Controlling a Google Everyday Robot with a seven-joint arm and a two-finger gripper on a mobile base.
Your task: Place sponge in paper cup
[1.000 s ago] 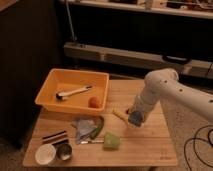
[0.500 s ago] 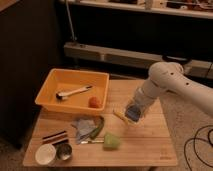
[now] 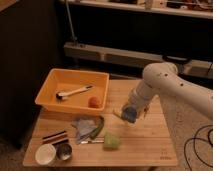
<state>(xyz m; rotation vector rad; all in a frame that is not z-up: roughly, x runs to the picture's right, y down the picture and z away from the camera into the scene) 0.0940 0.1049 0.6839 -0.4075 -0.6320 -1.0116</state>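
The sponge (image 3: 129, 113), a small blue-grey block with a paler edge, sits between the fingers of my gripper (image 3: 131, 116), right of the table's middle and well above the wood. The gripper is shut on it and hangs from the white arm (image 3: 165, 82) that comes in from the right. The paper cup (image 3: 45, 154), round and white, stands at the front left corner of the table, far from the gripper. A smaller shiny metal cup (image 3: 64, 152) stands right beside it.
An orange bin (image 3: 50, 87) at the back left holds a brush (image 3: 72, 92) and an orange ball (image 3: 94, 102). A light green lump (image 3: 111, 141), a crumpled grey wrapper (image 3: 84, 125) and a dark bar (image 3: 54, 136) lie between gripper and cups. The wooden table (image 3: 150, 145) ends close in front of the cups.
The arm has lifted and swung a little to the left. The gripper with the sponge has risen slightly further above the table.
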